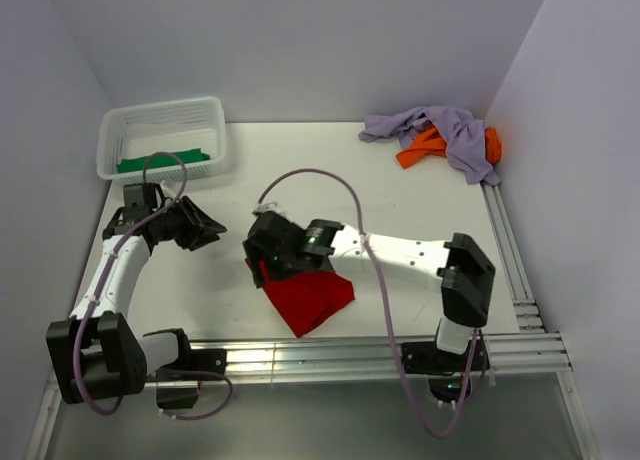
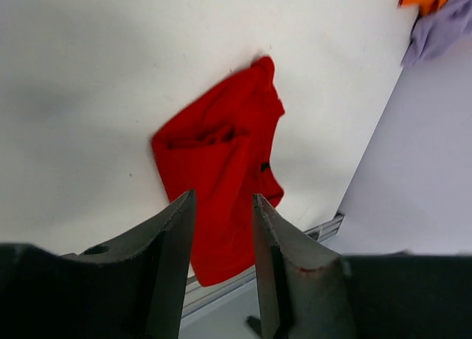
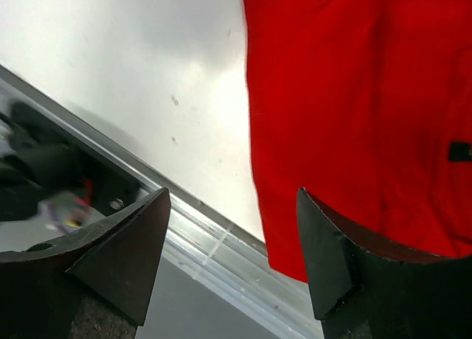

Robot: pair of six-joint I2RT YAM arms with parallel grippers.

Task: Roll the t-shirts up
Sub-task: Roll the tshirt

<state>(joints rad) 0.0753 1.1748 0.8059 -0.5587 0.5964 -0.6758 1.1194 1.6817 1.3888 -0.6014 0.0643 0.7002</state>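
The red t-shirt (image 1: 308, 298) lies crumpled flat near the table's front edge. It also shows in the left wrist view (image 2: 221, 158) and the right wrist view (image 3: 354, 110). My right gripper (image 1: 263, 256) is open and empty, just above the shirt's left edge (image 3: 232, 199). My left gripper (image 1: 213, 229) is open and empty, to the left of the shirt and apart from it (image 2: 221, 203). A green t-shirt (image 1: 160, 162) lies in the basket. A lavender t-shirt (image 1: 445, 128) lies over an orange one (image 1: 425, 148) at the back right.
The white lattice basket (image 1: 165, 115) stands at the back left. Metal rails (image 1: 400, 350) run along the front edge and the right side. The right arm's cable loops over the table's middle. Walls close in on three sides.
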